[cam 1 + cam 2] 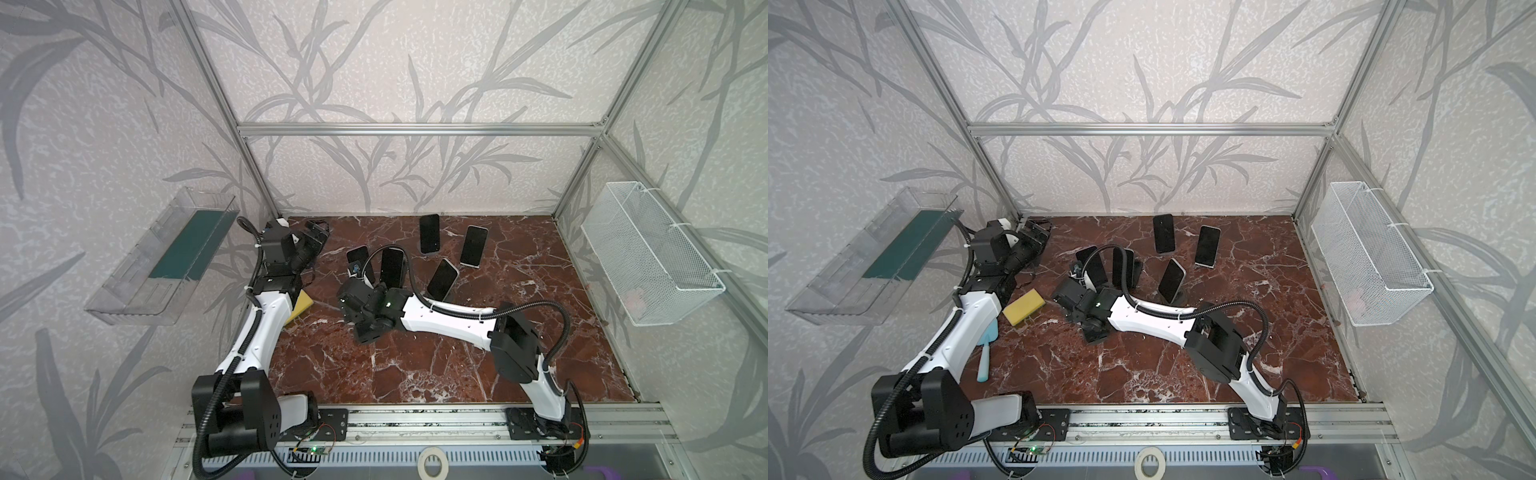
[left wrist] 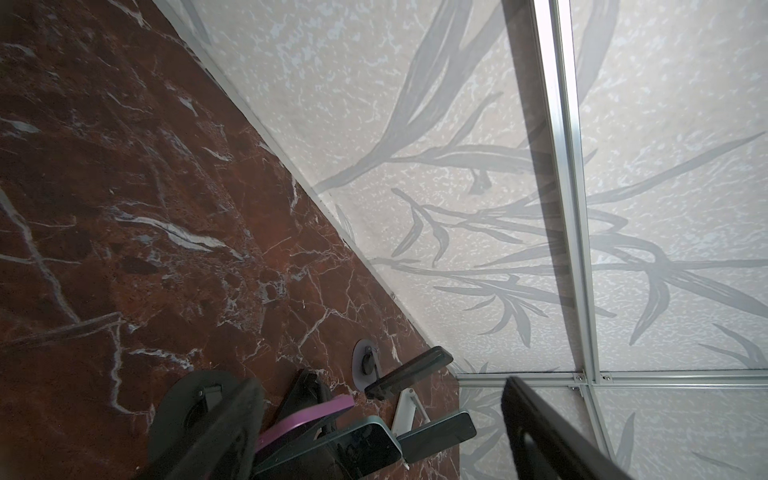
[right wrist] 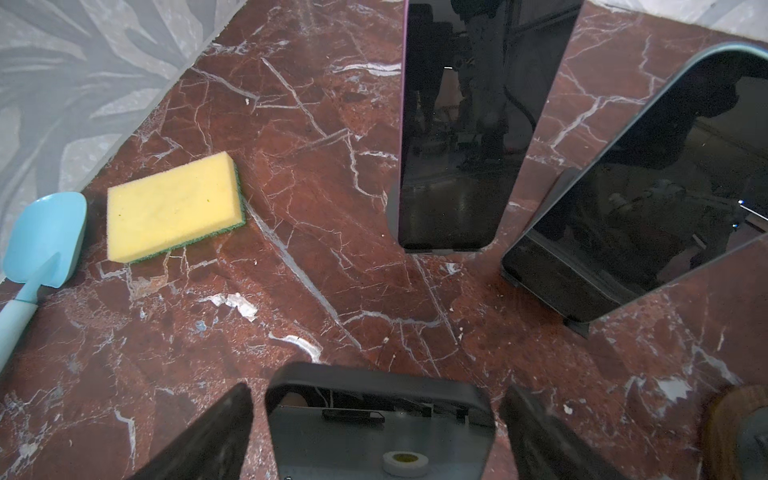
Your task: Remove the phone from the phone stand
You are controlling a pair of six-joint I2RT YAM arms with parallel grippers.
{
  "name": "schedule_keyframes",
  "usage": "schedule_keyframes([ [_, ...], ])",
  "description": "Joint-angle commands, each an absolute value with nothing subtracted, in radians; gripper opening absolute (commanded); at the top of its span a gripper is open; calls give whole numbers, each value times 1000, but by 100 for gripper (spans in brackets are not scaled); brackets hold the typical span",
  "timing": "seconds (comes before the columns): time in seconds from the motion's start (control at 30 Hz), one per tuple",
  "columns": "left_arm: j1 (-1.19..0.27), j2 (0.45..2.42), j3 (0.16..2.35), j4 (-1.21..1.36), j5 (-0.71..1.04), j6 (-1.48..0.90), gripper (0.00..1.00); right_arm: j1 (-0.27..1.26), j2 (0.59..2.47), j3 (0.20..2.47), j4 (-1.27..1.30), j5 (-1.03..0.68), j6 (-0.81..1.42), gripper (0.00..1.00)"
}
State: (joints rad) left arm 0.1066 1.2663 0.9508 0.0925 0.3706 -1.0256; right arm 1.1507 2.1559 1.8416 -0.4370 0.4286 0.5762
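Right tool [image 3: 378, 388] straddles the phone [image 3: 380, 428]
Jaws open beside its edges, apparently for lifting; left tool [image 2: 380, 382] open, empty, at surface [image 1: 415, 374] far-left corner.

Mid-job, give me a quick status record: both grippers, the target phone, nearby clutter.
right gripper: open, fingers straddling the phone
phone: upright between them, slim gap each side
left gripper: open, empty, near back-left corner
neighbours: purple-edged phone and teal-edged phone, both propped upright
clutter: yellow sponge, blue spatula beside it
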Motion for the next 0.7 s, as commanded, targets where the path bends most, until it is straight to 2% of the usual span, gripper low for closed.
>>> schedule_keyframes([
  [0.0, 114, 1270, 940, 125, 388, -1045, 90, 1146, 2163, 1830, -418, 443, 586, 92],
  [0.67, 129, 1294, 925, 172, 423, -1101, 87, 1144, 2178, 1807, -403, 468, 581, 89],
])
